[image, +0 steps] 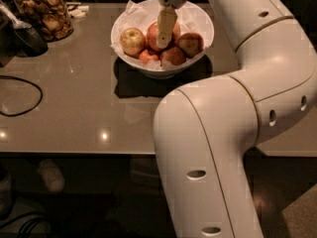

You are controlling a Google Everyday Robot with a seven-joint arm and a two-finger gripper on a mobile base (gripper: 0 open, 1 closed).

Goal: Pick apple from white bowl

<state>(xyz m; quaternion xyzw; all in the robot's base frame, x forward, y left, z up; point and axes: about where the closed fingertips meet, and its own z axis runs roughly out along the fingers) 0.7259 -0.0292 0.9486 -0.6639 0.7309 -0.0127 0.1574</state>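
Observation:
The white bowl (171, 72), lined with crinkled white paper, stands at the far middle of the table and holds several apples. The large deep red apple (151, 36) lies in its centre. My gripper (163, 41) reaches straight down from above into the bowl and is still coming down over this apple, open, covering its right half. A yellow-green apple with a red blush (132, 40) lies to its left, another red apple (191, 43) to its right, and smaller red-orange apples (172, 56) in front.
A glass jar of brown snacks (43, 13) stands at the far left, beside a dark object (22, 36). A black cable (20, 95) loops on the left of the grey table (89, 108). My white arm (233, 133) fills the right side.

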